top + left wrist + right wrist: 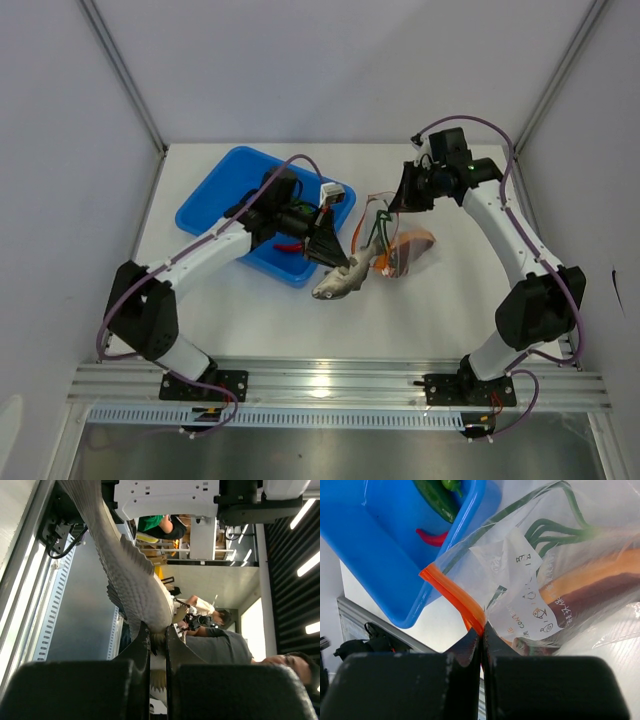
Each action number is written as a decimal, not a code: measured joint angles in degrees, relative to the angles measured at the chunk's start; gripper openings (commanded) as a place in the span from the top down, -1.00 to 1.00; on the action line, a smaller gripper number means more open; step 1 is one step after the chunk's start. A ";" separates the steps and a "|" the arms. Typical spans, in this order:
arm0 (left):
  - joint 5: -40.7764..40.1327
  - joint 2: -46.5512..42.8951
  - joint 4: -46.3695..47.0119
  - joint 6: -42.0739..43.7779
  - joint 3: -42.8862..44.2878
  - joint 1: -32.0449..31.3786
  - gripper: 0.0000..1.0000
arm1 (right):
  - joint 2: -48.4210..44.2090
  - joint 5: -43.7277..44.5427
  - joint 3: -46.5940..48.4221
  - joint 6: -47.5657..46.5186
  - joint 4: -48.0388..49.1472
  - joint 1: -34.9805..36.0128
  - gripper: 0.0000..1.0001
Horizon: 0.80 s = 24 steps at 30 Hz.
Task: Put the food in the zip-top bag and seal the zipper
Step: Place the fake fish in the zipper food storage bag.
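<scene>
My left gripper [338, 261] [157, 636] is shut on the body of the grey piece, a toy fish [334, 282] [131, 577], which hangs just off the blue tray's right corner, left of the zip-top bag [404, 251] [547, 565]. My right gripper [400, 197] [481, 632] is shut on the orange-red zipper [454, 594], holding the bag's mouth up. Inside the bag lie a green onion [554, 529] and the purple-red and orange slice [600, 582]. A red chili [432, 538] [289, 245] and a green pod [436, 497] lie in the tray.
The blue tray [214, 196] [380, 550] sits at the back left under my left arm. Walls close in the table on the left, back and right. An aluminium rail [330, 382] runs along the near edge.
</scene>
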 measured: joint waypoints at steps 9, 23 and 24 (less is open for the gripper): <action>2.05 12.81 -3.72 2.23 7.63 -0.42 0.99 | -4.90 -2.49 -3.39 -1.42 0.44 0.04 1.00; 1.73 22.58 -8.52 3.43 15.58 -0.44 0.99 | -11.50 -7.02 -10.01 -2.36 1.77 3.23 1.00; 1.46 23.10 -8.55 3.23 15.58 -0.44 0.99 | -11.56 -6.88 -10.19 -2.32 2.08 3.39 1.00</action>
